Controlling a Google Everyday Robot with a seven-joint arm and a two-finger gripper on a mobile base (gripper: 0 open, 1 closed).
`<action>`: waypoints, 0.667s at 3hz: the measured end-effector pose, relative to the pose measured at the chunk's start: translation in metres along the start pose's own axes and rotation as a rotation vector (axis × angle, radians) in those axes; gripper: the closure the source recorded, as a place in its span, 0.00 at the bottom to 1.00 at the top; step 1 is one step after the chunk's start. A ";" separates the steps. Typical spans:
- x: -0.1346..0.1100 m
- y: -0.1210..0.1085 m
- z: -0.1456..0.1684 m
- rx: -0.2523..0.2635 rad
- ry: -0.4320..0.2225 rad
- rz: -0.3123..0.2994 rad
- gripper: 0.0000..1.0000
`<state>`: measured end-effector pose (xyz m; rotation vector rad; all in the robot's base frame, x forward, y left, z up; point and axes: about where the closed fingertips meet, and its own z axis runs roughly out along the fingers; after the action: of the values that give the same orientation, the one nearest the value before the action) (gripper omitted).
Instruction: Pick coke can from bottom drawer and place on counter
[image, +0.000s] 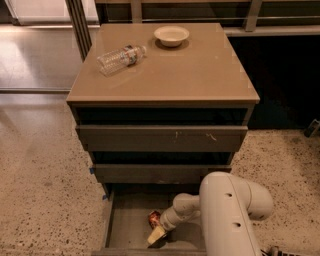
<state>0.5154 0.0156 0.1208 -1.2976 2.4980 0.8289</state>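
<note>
The coke can (154, 218), red with a silver top, lies in the open bottom drawer (125, 225) near its middle. My gripper (156, 233) reaches down into the drawer from the right on the white arm, its pale fingertips right at the can's near side. The counter (200, 75) is the tan top of the cabinet, above the drawers.
A clear plastic water bottle (120, 57) lies on its side at the counter's back left. A shallow beige bowl (171, 35) stands at the back middle. Two upper drawers (160, 137) stick out slightly above the bottom one. Speckled floor surrounds the cabinet.
</note>
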 end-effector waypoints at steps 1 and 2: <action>0.000 0.000 0.000 0.000 0.000 0.000 0.19; 0.000 0.000 0.000 0.000 0.000 0.000 0.42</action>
<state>0.5153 0.0157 0.1207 -1.2977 2.4980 0.8290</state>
